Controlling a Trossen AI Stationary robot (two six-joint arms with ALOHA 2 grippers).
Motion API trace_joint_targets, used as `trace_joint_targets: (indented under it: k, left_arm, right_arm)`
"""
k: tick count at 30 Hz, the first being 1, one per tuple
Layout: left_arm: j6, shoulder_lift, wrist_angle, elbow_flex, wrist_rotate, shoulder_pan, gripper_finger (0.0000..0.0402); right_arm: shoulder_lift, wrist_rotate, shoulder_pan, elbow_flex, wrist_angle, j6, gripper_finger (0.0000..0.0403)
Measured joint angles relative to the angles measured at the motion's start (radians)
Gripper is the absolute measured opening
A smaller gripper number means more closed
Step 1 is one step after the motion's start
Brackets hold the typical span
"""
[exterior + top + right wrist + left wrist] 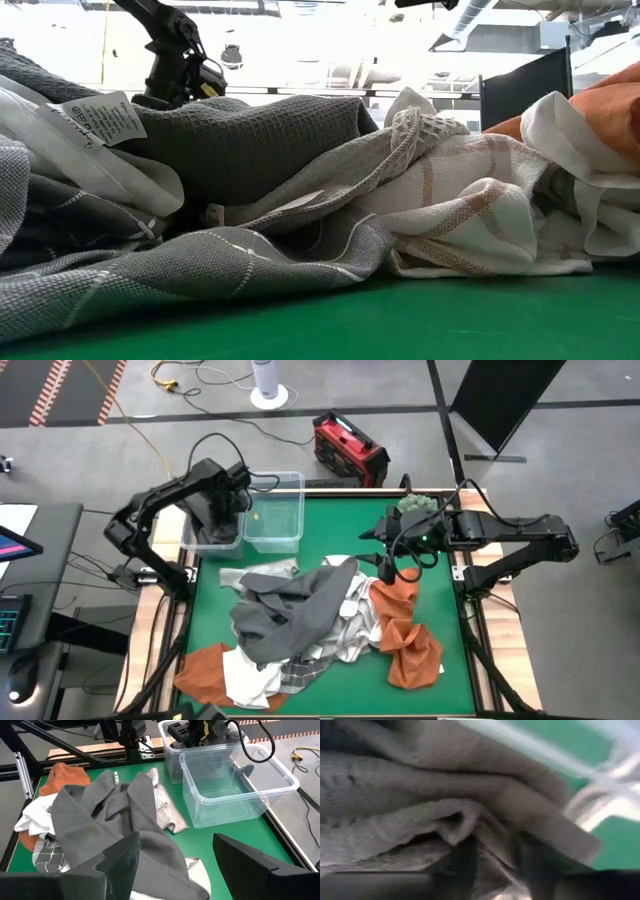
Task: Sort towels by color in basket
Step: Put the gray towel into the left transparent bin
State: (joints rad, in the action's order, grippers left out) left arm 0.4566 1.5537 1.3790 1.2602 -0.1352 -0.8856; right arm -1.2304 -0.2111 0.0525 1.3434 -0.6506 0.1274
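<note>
1. Covering the table (320,520) is green felt; grey floor lies beyond, with a red case (348,448) and a yellow cable (160,374).
2. Two clear bins (235,785) stand side by side at the far left corner.
3. Left gripper (225,510) sits inside the outer bin, fingers apart over dark grey cloth (420,795).
4. Right gripper (175,855) hovers spread, empty, above the towels (310,620), which are heaped mid-table.
</note>
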Motion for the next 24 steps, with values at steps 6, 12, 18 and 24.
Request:
trace_joint_targets:
  k: [6,12,18,24]
  left_arm:
    - [-0.035,-0.015,0.040,0.016,-0.079,0.003,0.0217]
    - [-0.044,-0.124,0.044,0.085,-0.078,0.003,0.0214]
    - [-0.021,-0.269,-0.222,0.057,-0.046,-0.006,0.0205]
    - [0.132,-0.336,-0.440,-0.066,0.053,-0.006,0.0186]
  right_arm:
    - [0.000,0.000,0.000,0.000,0.000,0.027,0.0280]
    - [0.000,0.000,-0.003,0.000,0.000,0.030,0.0280]
    - [0.000,0.000,-0.005,0.000,0.000,0.030,0.0280]
    - [0.000,0.000,0.004,0.000,0.000,0.042,0.0280]
